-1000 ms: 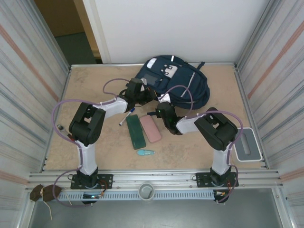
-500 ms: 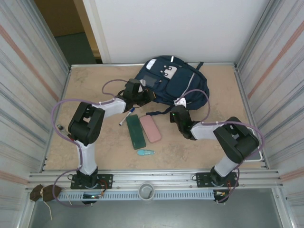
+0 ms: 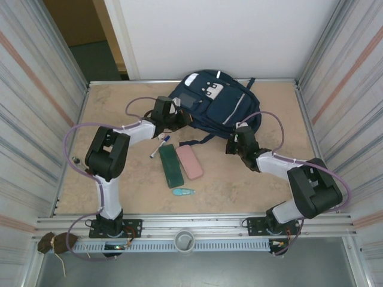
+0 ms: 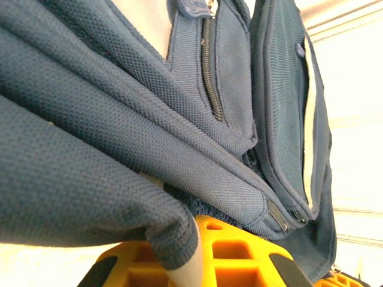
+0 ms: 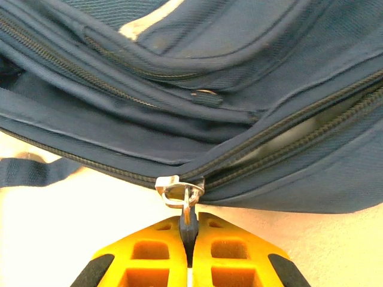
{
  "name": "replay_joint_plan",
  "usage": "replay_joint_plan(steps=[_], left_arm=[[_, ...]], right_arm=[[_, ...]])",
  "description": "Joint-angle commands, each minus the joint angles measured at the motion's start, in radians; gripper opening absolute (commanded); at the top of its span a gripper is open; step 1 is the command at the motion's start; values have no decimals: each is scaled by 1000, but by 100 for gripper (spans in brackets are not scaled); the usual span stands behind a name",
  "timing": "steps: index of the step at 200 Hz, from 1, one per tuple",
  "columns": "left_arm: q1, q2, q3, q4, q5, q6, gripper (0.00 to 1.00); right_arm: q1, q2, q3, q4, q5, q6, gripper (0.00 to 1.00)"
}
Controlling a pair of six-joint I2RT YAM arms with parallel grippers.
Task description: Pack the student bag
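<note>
Then | student bag [image 3: 218,107] lay at far middle of the surface [image 3: 119,179] | left pincer [image 3: 176,117] pinched shut on a fabric fold | right pincer [image 5: 189,239] clamped on the zipper pull [image 5: 179,190] | judged limp, light cloth that would sag; best held by pull or seam

I have bare tan tabletop [image 3: 108,101] open at upper left; the navy fabric backpack [image 3: 224,107] blocks upper centre, flat green case [image 3: 171,165] and pink case [image 3: 190,161] mid-frame.
</note>
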Motion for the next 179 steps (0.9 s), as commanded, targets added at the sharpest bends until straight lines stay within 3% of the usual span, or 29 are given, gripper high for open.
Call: replay_joint_plan(steps=[1,32,68,97,132,179], left_arm=[[35,27,68,-7,29,76,0],[45,71,147,-97,49,179,1],[86,39,148,-155,41,308,37],[100,-70,61,-168,-30,465,54],[66,-218,-88,-47,-19,713,59],[-124,-248,-164,28,-8,1288,60]], right_arm=[[-27,-15,34,-99,-78,49,0],[-16,0,74,-105,-157,59,0],[-7,-11,119,-155,-208,80,0],[1,-18,158,-206,-227,92,0],[4,-28,198,-250,-264,110,0],[6,-22,252,-291,-312,127,0]])
